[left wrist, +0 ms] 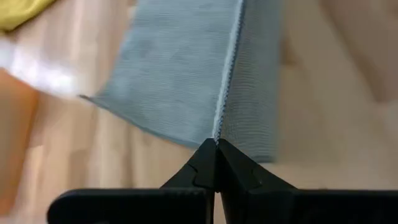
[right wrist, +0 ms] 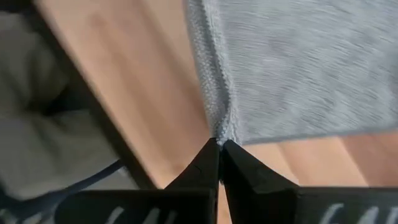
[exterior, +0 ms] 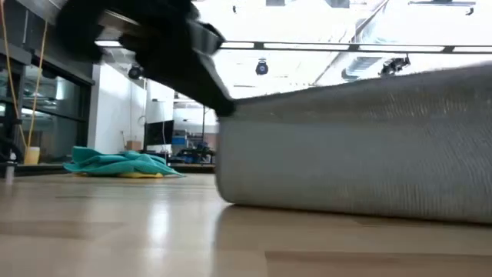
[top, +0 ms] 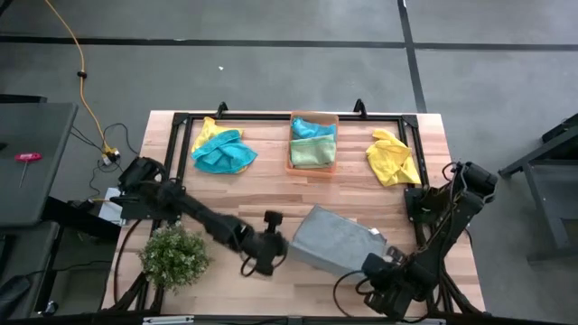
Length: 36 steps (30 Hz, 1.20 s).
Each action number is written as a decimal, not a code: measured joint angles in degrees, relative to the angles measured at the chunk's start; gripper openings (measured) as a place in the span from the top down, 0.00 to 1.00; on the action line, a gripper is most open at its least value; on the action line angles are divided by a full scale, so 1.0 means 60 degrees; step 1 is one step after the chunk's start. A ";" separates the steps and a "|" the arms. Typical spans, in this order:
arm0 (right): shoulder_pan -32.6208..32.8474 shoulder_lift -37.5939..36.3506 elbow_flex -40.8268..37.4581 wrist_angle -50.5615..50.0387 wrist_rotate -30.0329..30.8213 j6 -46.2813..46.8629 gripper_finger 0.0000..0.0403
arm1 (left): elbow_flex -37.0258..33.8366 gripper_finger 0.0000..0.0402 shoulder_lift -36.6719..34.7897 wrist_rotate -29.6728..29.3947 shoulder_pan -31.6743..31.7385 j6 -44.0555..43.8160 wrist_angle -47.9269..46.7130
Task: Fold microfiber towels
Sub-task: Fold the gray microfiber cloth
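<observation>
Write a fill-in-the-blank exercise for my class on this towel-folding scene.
1. Both grippers, left gripper and right gripper, pinch the soft ____ microfiber towel.
2. The orange translucent plastic bin holds a teal and a ____ cloth.
3. The small bushy green plant stands nearest the ____ arm.

Missing: grey; green; left

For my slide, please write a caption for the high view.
Both grippers, left and right, pinch the grey towel at the table's near edge.

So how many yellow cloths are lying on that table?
2: one yellow towel alone on the table's right side, another yellow one peeking from under the teal towel at left. More may be hidden in the orange bin.
</observation>
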 joint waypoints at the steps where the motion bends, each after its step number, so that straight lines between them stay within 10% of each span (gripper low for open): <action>1: 0.0032 0.0000 0.0000 -0.0245 0.0013 0.0284 1.00 | 0.0000 1.00 0.0000 0.0089 0.0239 0.0115 0.0113; 15: -0.0320 0.1087 0.0000 -0.2469 -0.0169 0.1428 1.00 | 0.0000 1.00 0.0427 0.1309 0.2374 0.1064 0.1545; 36: -0.1814 0.2829 0.0000 -0.4651 -0.1050 0.1643 1.00 | 0.0000 1.00 0.1224 0.1183 0.2868 0.0993 0.2523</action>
